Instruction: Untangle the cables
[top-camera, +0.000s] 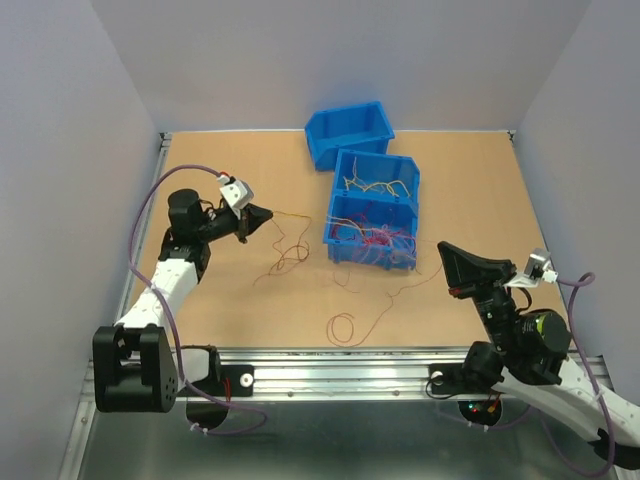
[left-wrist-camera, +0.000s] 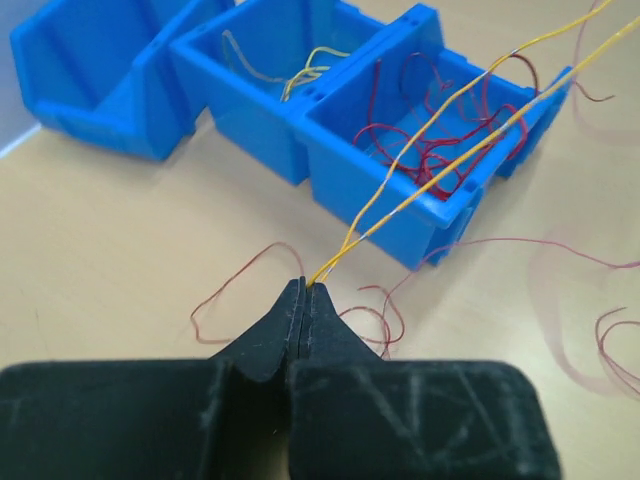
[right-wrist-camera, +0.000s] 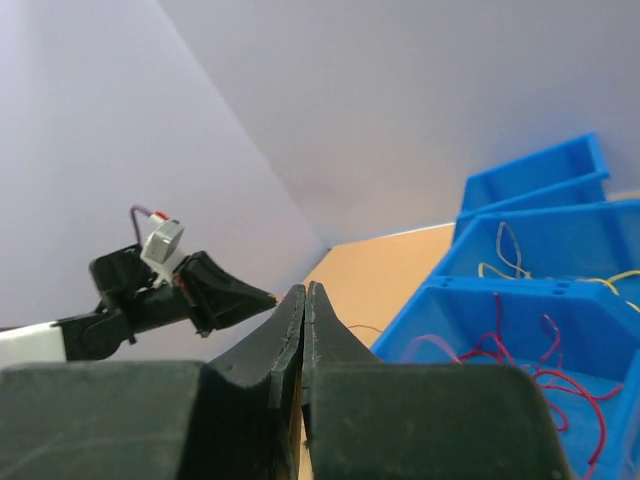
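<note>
Pale grey walls (top-camera: 60, 120) box in a tan tabletop (top-camera: 470, 200). Three blue bins (top-camera: 349, 133) stand in a row from its far edge. The middle one holds yellow cables (top-camera: 378, 184), the nearest red cables (top-camera: 372, 238). Loose loops (top-camera: 343, 327) lie mid-tabletop. The left gripper (left-wrist-camera: 303, 286), near the left edge, is clamped on a yellow strand (left-wrist-camera: 420, 190). The right gripper (right-wrist-camera: 305, 290), near the right edge, has its jaws pressed together.

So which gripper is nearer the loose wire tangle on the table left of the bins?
Left. The left gripper is close beside the tangle, jaws shut on a yellow wire; the right gripper is on the blue bins' far side.
</note>
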